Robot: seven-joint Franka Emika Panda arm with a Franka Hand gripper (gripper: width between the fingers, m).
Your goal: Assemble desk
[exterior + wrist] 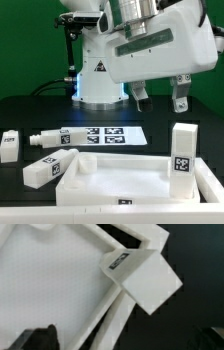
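My gripper (157, 100) hangs empty with its fingers spread wide, above the desk top (110, 185), which lies rim-up in the foreground. One leg (183, 150) stands upright in its corner on the exterior view's right. The loose legs (50, 170) lie beside the opposite end, near the marker board (105, 133). I judge the standing leg can stay as it is: move over to the loose legs to fetch the next one, clear of the rim.

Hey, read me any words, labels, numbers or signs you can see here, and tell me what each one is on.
No readable words or numbers anywhere.
Dark triangular sign on the robot base: too small to read.
The marker board and upright leg carry black-and-white square patterns only, no text.
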